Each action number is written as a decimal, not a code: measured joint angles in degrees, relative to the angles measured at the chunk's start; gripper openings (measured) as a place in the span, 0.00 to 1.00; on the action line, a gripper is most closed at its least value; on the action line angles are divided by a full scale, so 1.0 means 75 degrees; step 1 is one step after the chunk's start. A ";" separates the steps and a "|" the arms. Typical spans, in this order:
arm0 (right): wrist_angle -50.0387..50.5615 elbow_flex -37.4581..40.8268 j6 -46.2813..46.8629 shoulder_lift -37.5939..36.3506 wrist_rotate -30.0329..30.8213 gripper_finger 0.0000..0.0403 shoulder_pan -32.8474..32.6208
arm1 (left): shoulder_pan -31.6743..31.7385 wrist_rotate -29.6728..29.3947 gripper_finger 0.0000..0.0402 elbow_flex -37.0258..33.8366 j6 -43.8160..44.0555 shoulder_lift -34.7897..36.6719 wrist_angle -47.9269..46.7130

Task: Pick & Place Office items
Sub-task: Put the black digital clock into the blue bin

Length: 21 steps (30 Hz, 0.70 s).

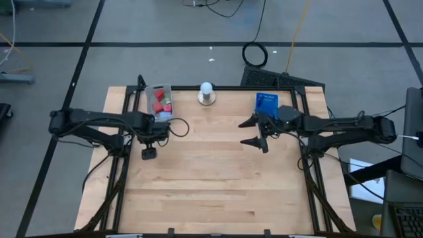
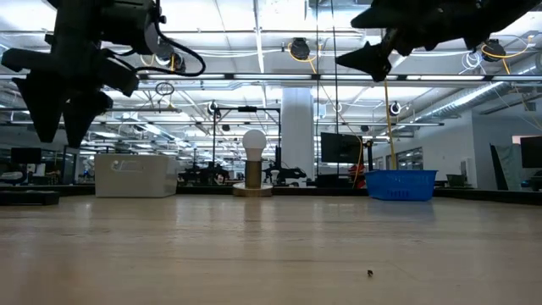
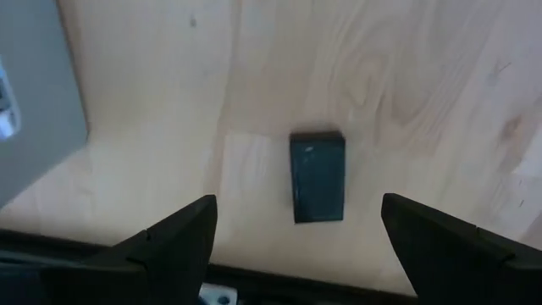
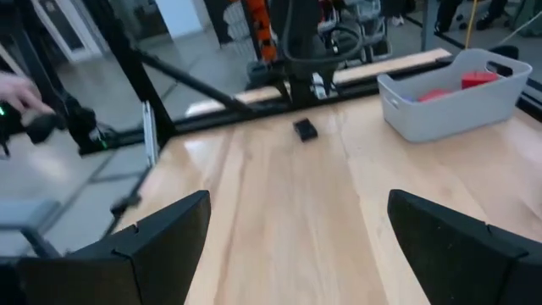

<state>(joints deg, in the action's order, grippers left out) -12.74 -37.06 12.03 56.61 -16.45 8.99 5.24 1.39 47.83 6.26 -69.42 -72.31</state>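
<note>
A small black block [image 3: 318, 176] lies flat on the wooden table, hidden under my left gripper in the high view [image 1: 149, 153], a short way in front of the grey tray [image 1: 160, 102]. The tray holds red office items [image 1: 160, 100]. My left gripper [image 1: 148, 140] hangs open above the block and points down; in its wrist view the fingers stand wide on either side of the block, well clear of it. My right gripper [image 1: 258, 132] floats open and roughly level over the table's right half, in front of the blue tray [image 1: 267, 102], with nothing between its fingers.
A white ball on a round base [image 1: 207, 92] stands at the far edge between the two trays. The black frame rail [image 4: 254, 102] runs along the table's edges. Bare wood [image 1: 211, 185] fills the middle and the near half of the table.
</note>
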 joint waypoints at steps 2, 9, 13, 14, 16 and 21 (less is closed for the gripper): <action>0.0420 0.0000 -0.0196 -0.0196 -0.0001 0.87 0.0055 | -0.0093 0.0000 0.84 0.0000 -0.0002 -0.0118 0.0205; 0.1349 0.0000 -0.0607 -0.0603 0.0022 0.87 0.0155 | -0.0219 0.0006 0.84 0.0003 0.0208 -0.0234 0.0903; 0.1574 0.0000 -0.0789 -0.0628 0.0496 0.87 0.0152 | -0.0054 0.0546 0.84 0.0000 0.0618 -0.0237 0.0860; 0.1636 0.0000 -0.0809 -0.0628 0.0613 0.87 0.0157 | 0.0016 0.0682 0.84 -0.0002 0.0768 -0.0233 0.0849; 0.1731 0.0000 -0.0922 -0.0619 0.0795 0.87 0.0155 | 0.0092 0.0812 0.84 -0.0078 0.0933 -0.0229 0.0850; 0.1840 0.0000 -0.0963 -0.0602 0.0836 0.87 0.0158 | 0.0119 0.0771 0.84 -0.0665 0.0763 -0.0231 0.0867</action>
<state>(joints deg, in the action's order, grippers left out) 1.06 -37.06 4.81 52.10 -10.17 10.17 6.13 7.17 42.85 11.98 -71.16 -65.81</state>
